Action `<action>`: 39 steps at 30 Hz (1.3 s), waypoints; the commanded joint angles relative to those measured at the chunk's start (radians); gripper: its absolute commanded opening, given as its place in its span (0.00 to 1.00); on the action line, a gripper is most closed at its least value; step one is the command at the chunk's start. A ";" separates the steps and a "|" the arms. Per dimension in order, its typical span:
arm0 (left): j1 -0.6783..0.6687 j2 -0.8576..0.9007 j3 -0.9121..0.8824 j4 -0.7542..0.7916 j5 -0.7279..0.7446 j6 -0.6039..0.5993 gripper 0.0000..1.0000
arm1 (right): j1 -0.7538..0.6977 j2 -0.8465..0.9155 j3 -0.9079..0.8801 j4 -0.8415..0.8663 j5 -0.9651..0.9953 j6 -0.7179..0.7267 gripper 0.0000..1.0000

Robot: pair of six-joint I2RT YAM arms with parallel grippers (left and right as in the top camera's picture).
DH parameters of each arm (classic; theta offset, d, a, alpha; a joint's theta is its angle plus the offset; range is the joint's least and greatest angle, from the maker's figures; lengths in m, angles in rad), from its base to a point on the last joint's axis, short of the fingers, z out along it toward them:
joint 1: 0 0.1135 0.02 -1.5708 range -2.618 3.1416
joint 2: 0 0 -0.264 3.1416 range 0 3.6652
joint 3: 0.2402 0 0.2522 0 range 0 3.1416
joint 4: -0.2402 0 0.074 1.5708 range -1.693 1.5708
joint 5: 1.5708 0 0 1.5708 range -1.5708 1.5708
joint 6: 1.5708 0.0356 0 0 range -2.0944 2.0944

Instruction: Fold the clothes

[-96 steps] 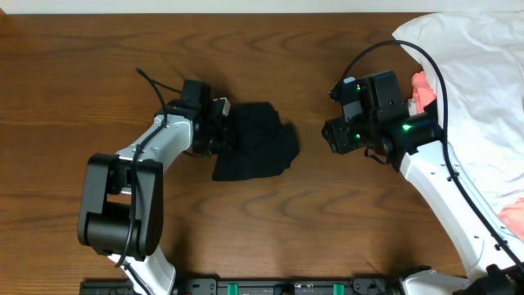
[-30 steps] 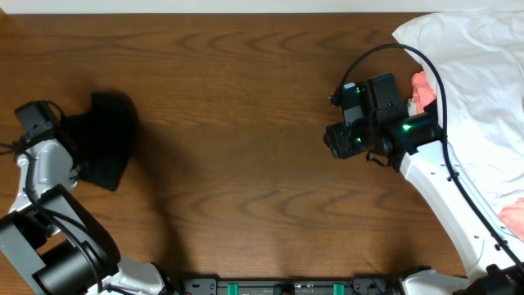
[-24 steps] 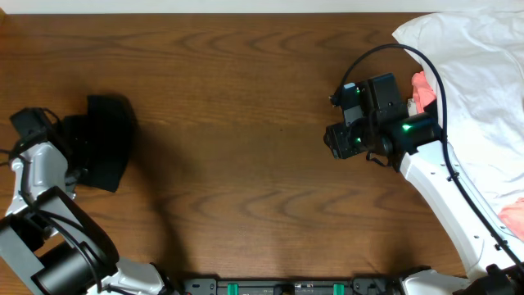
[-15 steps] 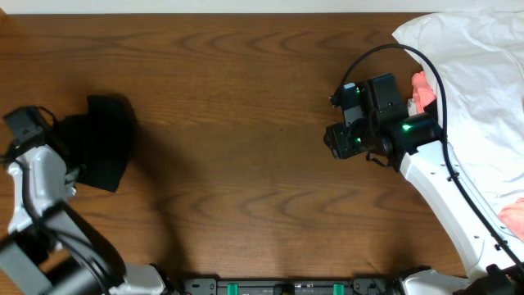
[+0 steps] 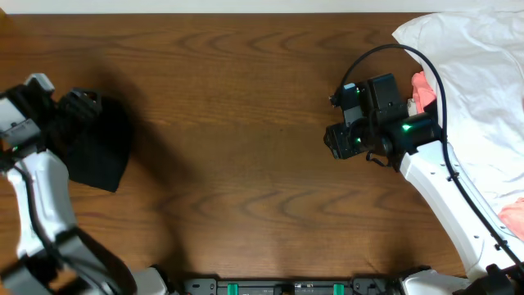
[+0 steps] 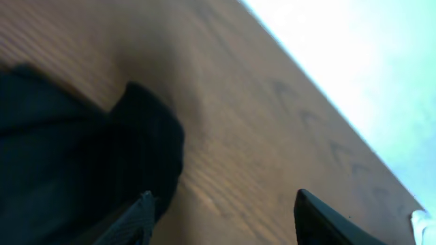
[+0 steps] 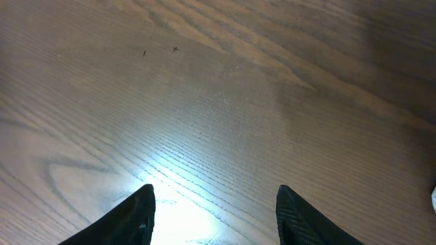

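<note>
Now that the left gripper (image 6: 223, 197) has let go and lifts away, spread open and empty, the clothes (image 5: 98, 152) sit bundled at the far left of the table (image 5: 246, 123), so that fold looks done, right gripper (image 7: 214, 194) open too.

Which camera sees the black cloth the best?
The overhead view. It shows nearly all of the black soft-fabric garment, lying as a compact bundle at the far left. The left wrist view catches only a blurry part of it. The right wrist view shows none of it, just the brown wooden table.
</note>
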 commanded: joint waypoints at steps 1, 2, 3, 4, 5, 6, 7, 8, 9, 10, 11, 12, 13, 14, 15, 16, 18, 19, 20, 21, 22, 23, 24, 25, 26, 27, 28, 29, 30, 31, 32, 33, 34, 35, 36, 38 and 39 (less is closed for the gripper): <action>0.004 0.124 0.004 0.050 0.028 0.027 0.65 | -0.004 0.004 -0.006 -0.003 0.002 -0.011 0.55; 0.008 0.156 0.004 0.081 0.028 0.026 0.65 | -0.004 0.004 -0.006 -0.005 0.002 -0.010 0.55; 0.011 0.180 0.004 0.109 0.028 0.026 0.65 | -0.004 0.004 -0.006 -0.010 0.002 -0.008 0.55; 0.013 0.199 0.004 0.135 0.028 0.026 0.65 | -0.004 0.004 -0.006 -0.016 0.002 -0.006 0.55; 0.016 0.218 0.004 0.166 0.027 0.027 0.65 | -0.004 0.004 -0.006 -0.024 0.002 -0.006 0.55; 0.017 0.230 0.004 0.189 0.022 0.026 0.65 | -0.004 0.004 -0.006 -0.031 0.002 -0.007 0.55; 0.017 0.237 0.004 0.207 0.016 0.027 0.65 | -0.004 0.004 -0.006 -0.035 0.002 -0.007 0.55; 0.018 0.241 0.004 0.220 0.003 0.026 0.65 | -0.004 0.004 -0.006 -0.039 0.002 -0.007 0.55; 0.018 0.241 0.004 0.233 -0.003 0.027 0.65 | -0.004 0.004 -0.006 -0.040 0.002 -0.006 0.55; 0.018 0.241 0.004 0.243 -0.006 0.026 0.66 | -0.004 0.004 -0.006 -0.040 0.002 -0.007 0.55; 0.018 0.241 0.004 0.253 -0.007 0.026 0.66 | -0.004 0.004 -0.006 -0.039 0.002 -0.006 0.55; 0.020 0.241 0.004 0.256 -0.017 0.026 0.66 | -0.004 0.004 -0.006 -0.039 0.002 -0.006 0.55; 0.021 0.241 0.004 0.254 -0.037 0.024 0.66 | -0.004 0.004 -0.006 -0.040 0.002 -0.006 0.55; 0.022 0.241 0.004 0.251 -0.067 0.018 0.66 | -0.004 0.004 -0.006 -0.041 0.002 -0.006 0.55; 0.023 0.241 0.004 0.251 -0.089 0.019 0.66 | -0.004 0.004 -0.006 -0.042 0.002 -0.006 0.55; 0.024 0.241 0.004 0.252 -0.108 0.019 0.66 | -0.004 0.004 -0.006 -0.043 0.002 -0.006 0.56; 0.025 0.241 0.004 0.249 -0.109 0.019 0.66 | -0.004 0.004 -0.006 -0.041 0.002 -0.007 0.56; 0.025 0.241 0.004 0.242 -0.111 0.019 0.66 | -0.004 0.004 -0.006 -0.040 0.002 -0.006 0.56; 0.025 0.241 0.004 0.233 -0.116 0.019 0.66 | -0.004 0.004 -0.006 -0.039 0.002 -0.006 0.56; 0.025 0.242 0.004 0.221 -0.135 0.020 0.66 | -0.004 0.004 -0.006 -0.038 0.002 -0.007 0.56; 0.025 0.244 0.004 0.207 -0.166 0.021 0.66 | -0.004 0.004 -0.006 -0.037 0.002 -0.006 0.56; 0.025 0.250 0.004 0.192 -0.187 0.026 0.66 | -0.004 0.004 -0.006 -0.038 0.002 -0.006 0.56; 0.025 0.253 0.004 0.188 -0.190 0.032 0.65 | -0.004 0.004 -0.006 -0.038 0.002 -0.006 0.56; 0.026 0.262 0.004 0.183 -0.194 0.049 0.65 | -0.004 0.004 -0.006 -0.038 0.002 -0.006 0.56; 0.028 0.274 0.004 0.183 -0.204 0.053 0.66 | -0.004 0.004 -0.006 -0.038 0.002 -0.006 0.56; 0.030 0.288 0.004 0.183 -0.223 0.053 0.66 | -0.004 0.004 -0.006 -0.038 0.002 -0.006 0.56; 0.033 0.303 0.004 0.184 -0.241 0.052 0.66 | -0.004 0.004 -0.006 -0.038 0.002 -0.007 0.56; 0.036 0.320 0.004 0.186 -0.256 0.052 0.66 | -0.004 0.004 -0.006 -0.039 0.002 -0.006 0.56; 0.040 0.340 0.004 0.189 -0.274 0.052 0.66 | -0.004 0.004 -0.006 -0.040 0.002 -0.006 0.56; 0.045 0.361 0.004 0.197 -0.300 0.052 0.66 | -0.004 0.004 -0.006 -0.042 0.002 -0.006 0.56; 0.050 0.377 0.004 0.204 -0.317 0.052 0.66 | -0.004 0.004 -0.006 -0.043 0.002 -0.006 0.56; 0.055 0.398 0.004 0.212 -0.332 0.052 0.66 | -0.004 0.004 -0.006 -0.045 0.002 -0.006 0.56; 0.061 0.415 0.004 0.215 -0.344 0.051 0.66 | -0.004 0.004 -0.006 -0.045 0.002 -0.006 0.56; 0.068 0.435 0.004 0.219 -0.359 0.045 0.66 | -0.004 0.004 -0.006 -0.045 0.002 -0.006 0.56; 0.076 0.453 0.004 0.219 -0.377 0.029 0.66 | -0.004 0.004 -0.006 -0.045 0.002 -0.006 0.56; 0.097 0.483 0.004 0.218 -0.403 -0.013 0.66 | -0.004 0.004 -0.006 -0.047 0.002 -0.006 0.56; 0.105 0.493 0.004 0.220 -0.404 -0.031 0.66 | -0.004 0.004 -0.006 -0.051 0.002 -0.006 0.56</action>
